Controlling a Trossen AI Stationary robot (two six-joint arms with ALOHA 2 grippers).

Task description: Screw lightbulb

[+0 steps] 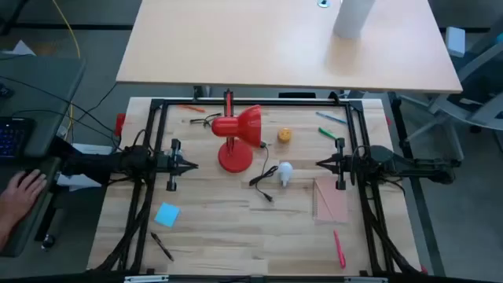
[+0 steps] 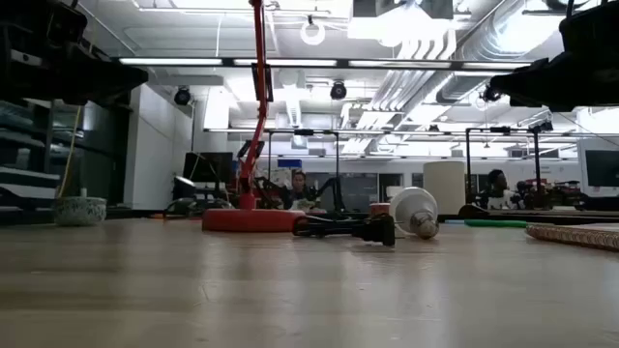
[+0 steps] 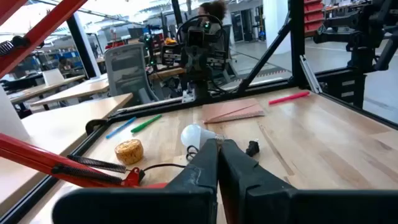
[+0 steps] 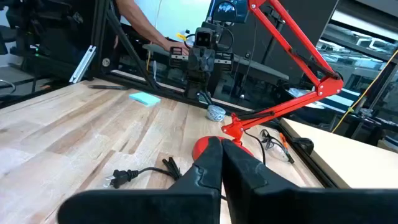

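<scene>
The small white lightbulb point(image 1: 284, 174) lies on its side on the wooden table, right of the red lamp point(image 1: 238, 128); the low view point(image 2: 414, 212) and the left wrist view point(image 3: 196, 135) show it too. The lamp stands on its round base point(image 1: 235, 159), its shade tipped toward the right. My left gripper point(image 1: 192, 164) hovers shut left of the lamp base, pointing right. My right gripper point(image 1: 320, 163) hovers shut right of the bulb, pointing left. Neither touches anything.
The lamp's black cord and plug point(image 1: 263, 185) lie beside the bulb. A yellow-orange round object point(image 1: 284, 135), a pinkish notebook point(image 1: 331, 200), a blue note point(image 1: 167, 214) and pens point(image 1: 339, 248) are scattered around. A person's hand point(image 1: 20, 189) rests off the table's left.
</scene>
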